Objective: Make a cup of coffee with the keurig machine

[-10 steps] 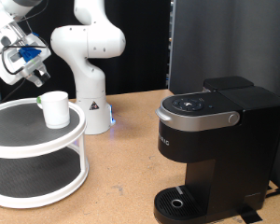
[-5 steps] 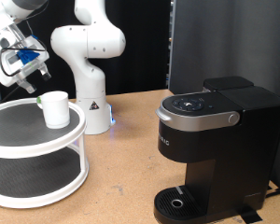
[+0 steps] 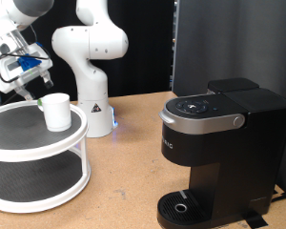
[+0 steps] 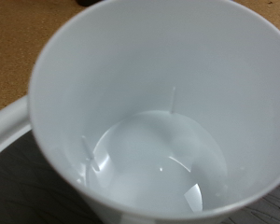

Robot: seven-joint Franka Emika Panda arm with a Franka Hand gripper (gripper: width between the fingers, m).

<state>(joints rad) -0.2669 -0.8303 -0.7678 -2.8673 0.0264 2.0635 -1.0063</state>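
The white cup (image 3: 56,111) stands upright on the top tier of a round white two-tier stand (image 3: 48,146) at the exterior view's left. My gripper (image 3: 30,88) hangs just above and to the left of the cup, close to its rim, and holds nothing that I can see. The wrist view looks straight down into the empty cup (image 4: 149,121), which fills the picture; no fingers show there. The black keurig machine (image 3: 224,143) stands at the exterior view's right with its lid down and nothing on its round drip base (image 3: 184,206).
The arm's white base (image 3: 91,67) stands behind the stand, at the back of the brown table (image 3: 124,181). A grey panel (image 3: 195,43) rises behind the machine. The stand's lower tier (image 3: 33,181) is dark and bare.
My gripper has barely moved and is still close to the cup. The cup and the machine have not moved.
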